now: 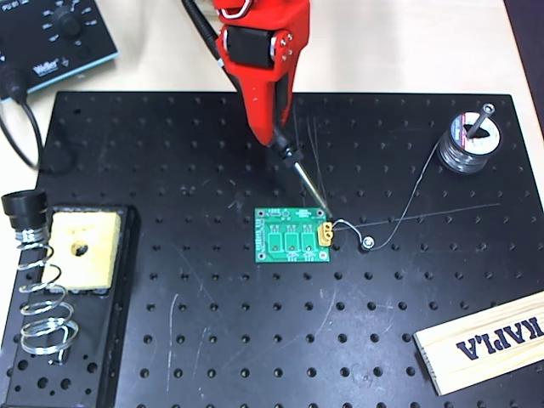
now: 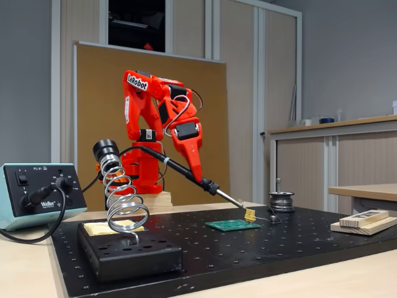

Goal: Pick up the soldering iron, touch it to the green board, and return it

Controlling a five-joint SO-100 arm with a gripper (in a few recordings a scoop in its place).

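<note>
Nearest the fixed camera, a black holder block [image 2: 133, 254] carries a silver wire coil stand [image 2: 121, 198], well left of my red claw [image 1: 274, 136]. I pinch the slim black soldering iron [image 1: 293, 160]; its silver tip meets the yellow connector on the small green circuit board [image 1: 292, 235] just below me. "Weller" marks the teal station [image 2: 38, 194], "KAPLA" the wooden plank [image 1: 484, 342], partly cut off.

We see, overhead view: gripper [image 1: 276, 127] above the board [image 1: 291, 235], iron [image 1: 297, 166] in jaws, tip touching board's right edge by connector. Solder spool [image 1: 465, 146] far right of jaws; coil stand [image 1: 41, 297] and sponge [image 1: 82, 249] far lower left; wood block [image 1: 484, 340] lower right.
</note>
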